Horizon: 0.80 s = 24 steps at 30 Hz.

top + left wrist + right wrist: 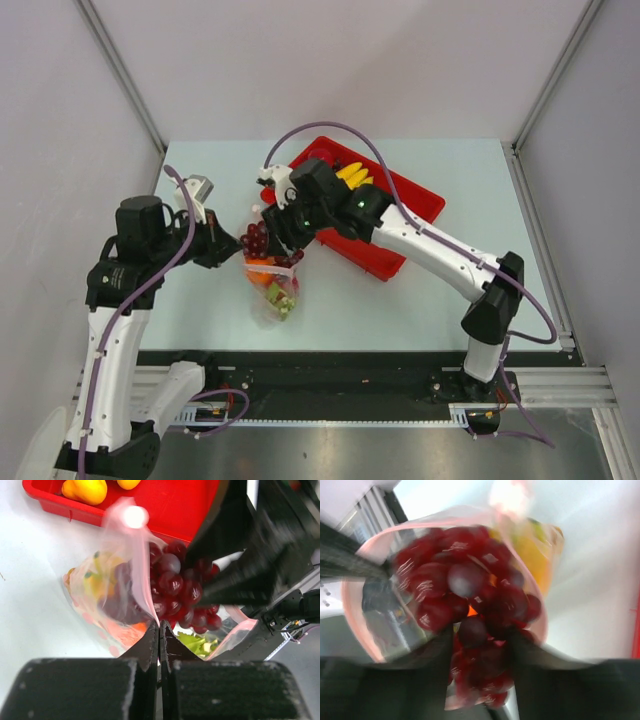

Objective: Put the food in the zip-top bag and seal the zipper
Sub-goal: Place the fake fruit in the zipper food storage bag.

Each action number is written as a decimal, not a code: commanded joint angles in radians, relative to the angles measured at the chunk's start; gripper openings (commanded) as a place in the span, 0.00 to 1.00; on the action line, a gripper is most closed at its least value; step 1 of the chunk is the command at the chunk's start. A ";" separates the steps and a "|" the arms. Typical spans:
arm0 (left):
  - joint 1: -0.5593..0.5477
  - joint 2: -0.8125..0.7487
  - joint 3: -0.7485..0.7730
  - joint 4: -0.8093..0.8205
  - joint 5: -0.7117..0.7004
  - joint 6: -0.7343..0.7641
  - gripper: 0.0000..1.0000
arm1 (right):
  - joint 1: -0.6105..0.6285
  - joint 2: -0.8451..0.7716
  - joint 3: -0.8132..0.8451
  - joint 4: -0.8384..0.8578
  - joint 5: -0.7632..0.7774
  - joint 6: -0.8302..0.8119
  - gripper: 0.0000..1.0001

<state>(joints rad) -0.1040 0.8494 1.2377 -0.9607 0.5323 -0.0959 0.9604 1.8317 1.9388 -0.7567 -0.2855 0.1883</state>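
Both serve the bag (100, 587): left gripper (159, 630) pinches its edge to keep the mouth open for grapes (175, 590) straddled by the right gripper (480, 642), grip or release unclear.

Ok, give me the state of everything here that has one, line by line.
zip-top bag: partly filled, mouth held open
zipper: unsealed
left claw: shut on the bag's edge
right claw: around the grapes; gripping or letting go, cannot tell
grapes: at the bag's mouth, between the right claw's fingers
red tray: bananas lie in it
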 commanded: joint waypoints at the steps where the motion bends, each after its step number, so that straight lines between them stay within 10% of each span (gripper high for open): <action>1: 0.006 0.004 0.016 0.045 0.044 -0.015 0.00 | 0.038 -0.164 -0.084 0.201 -0.027 -0.153 0.57; 8: 0.006 0.007 0.016 0.059 0.052 -0.015 0.00 | -0.084 -0.288 -0.150 0.263 -0.279 -0.198 0.82; 15: 0.006 0.002 0.009 0.066 0.049 -0.019 0.00 | -0.270 -0.247 -0.195 0.071 -0.468 -0.204 0.60; 24: 0.006 0.020 0.012 0.082 0.032 -0.056 0.00 | -0.264 -0.333 -0.533 0.328 -0.521 -0.055 0.66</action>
<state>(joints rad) -0.1040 0.8639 1.2377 -0.9577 0.5602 -0.1097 0.6788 1.5539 1.4731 -0.5880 -0.7689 0.0383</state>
